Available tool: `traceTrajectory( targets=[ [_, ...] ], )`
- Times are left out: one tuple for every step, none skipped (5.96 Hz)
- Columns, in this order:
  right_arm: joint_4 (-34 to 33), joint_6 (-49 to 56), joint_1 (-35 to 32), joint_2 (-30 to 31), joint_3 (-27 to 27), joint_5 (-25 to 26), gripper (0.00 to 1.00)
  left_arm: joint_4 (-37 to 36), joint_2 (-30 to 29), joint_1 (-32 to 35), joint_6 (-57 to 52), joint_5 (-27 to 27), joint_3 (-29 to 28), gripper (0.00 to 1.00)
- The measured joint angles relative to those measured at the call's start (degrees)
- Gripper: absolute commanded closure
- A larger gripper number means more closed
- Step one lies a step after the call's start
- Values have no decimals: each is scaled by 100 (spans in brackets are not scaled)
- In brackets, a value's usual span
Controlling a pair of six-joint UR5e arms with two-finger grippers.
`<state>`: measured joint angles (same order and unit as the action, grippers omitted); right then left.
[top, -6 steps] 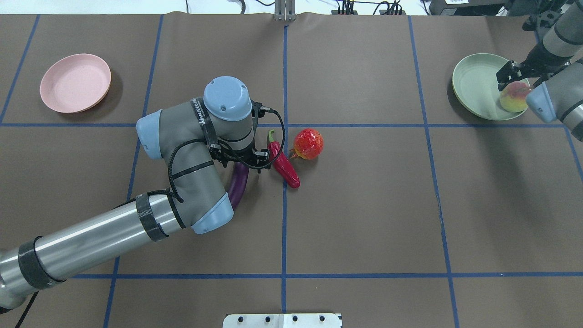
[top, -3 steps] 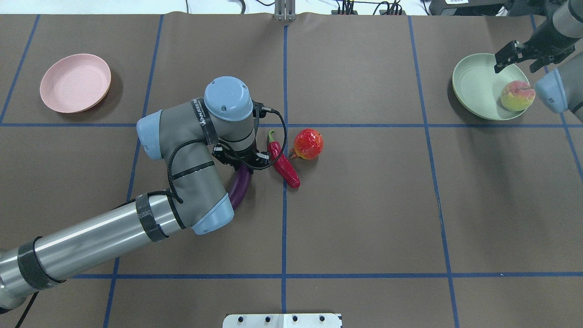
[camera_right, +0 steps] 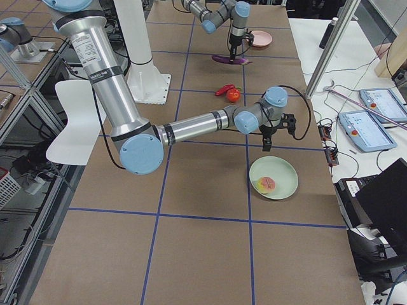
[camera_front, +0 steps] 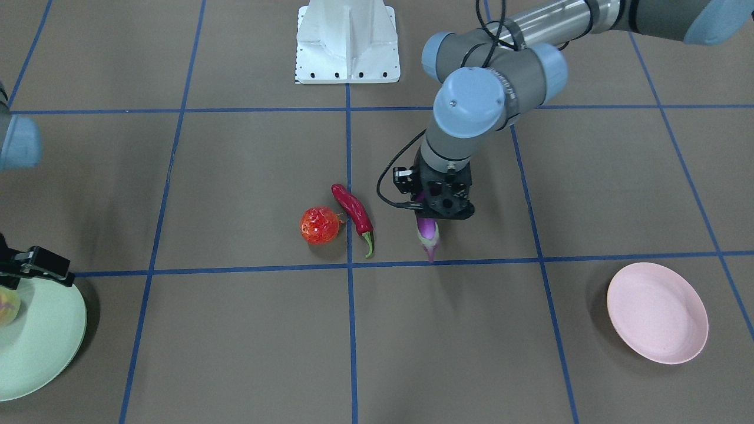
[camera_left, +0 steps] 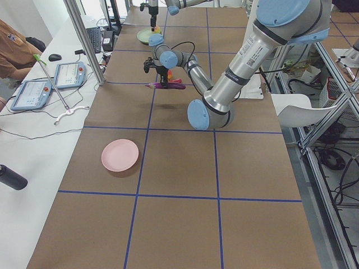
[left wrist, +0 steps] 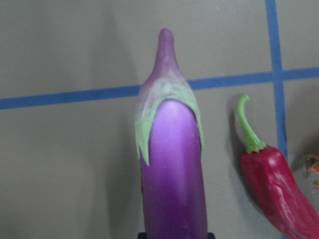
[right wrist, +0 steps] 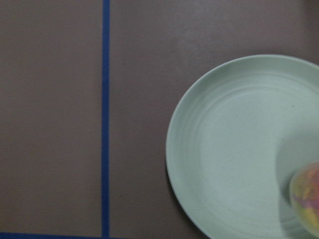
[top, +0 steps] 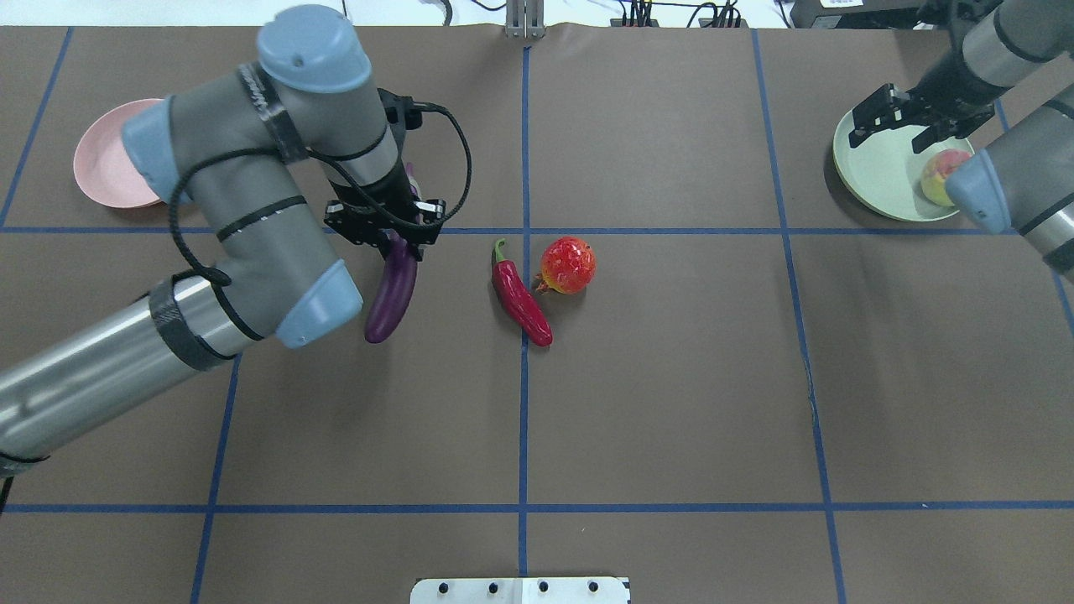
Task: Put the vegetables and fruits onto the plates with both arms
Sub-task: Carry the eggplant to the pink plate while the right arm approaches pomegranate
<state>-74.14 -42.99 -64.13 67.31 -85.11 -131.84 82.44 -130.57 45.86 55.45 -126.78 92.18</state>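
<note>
My left gripper [top: 388,239] is shut on the purple eggplant [top: 391,295] near its cap end and holds it above the table; the eggplant also shows in the front view [camera_front: 428,232] and the left wrist view [left wrist: 172,169]. The red chili [top: 521,299] and the red-orange crowned fruit [top: 568,265] lie side by side at the table's middle. The peach [top: 937,174] rests in the mint green plate [top: 877,164]. My right gripper [top: 894,116] is open and empty above that plate's far left rim. The pink plate [top: 105,159] at far left is empty, partly hidden by my left arm.
The white base block [top: 520,590] sits at the near edge. Blue tape lines [top: 523,419] divide the brown table cover. Cables and a metal post [top: 524,21] stand along the far edge. Tablets [camera_left: 67,73] lie on the operators' side table.
My left gripper has lifted the eggplant off the table and carried it left and back, towards the pink plate. My right gripper has drawn away from the peach, leaving it in the green plate.
</note>
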Motion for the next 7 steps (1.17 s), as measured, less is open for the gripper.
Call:
traceTrajectory(
  targets=[
    [7, -583, 409, 7, -348, 23, 0, -113, 247, 478, -23, -152, 41, 100],
    [11, -1110, 788, -8, -643, 73, 0, -123, 327, 954, -55, -201, -281, 100],
    [13, -1544, 1158, -28, -922, 233, 0, -41, 304, 1421, -213, -215, -897, 100],
    [14, -1937, 1534, -41, -1167, 483, 0, 315, 153, 1836, -469, -216, -1920, 100],
    [14, -2260, 1854, -59, -1329, 731, 0, 893, -56, 2118, -615, -213, -3051, 100],
    [14, -2460, 2094, -85, -1416, 961, 0, 1318, -193, 2316, -802, -195, -3936, 100],
    [14, -2541, 2248, -107, -1437, 1108, 0, 1578, -238, 2442, -1003, -173, -4526, 100]
  ],
)
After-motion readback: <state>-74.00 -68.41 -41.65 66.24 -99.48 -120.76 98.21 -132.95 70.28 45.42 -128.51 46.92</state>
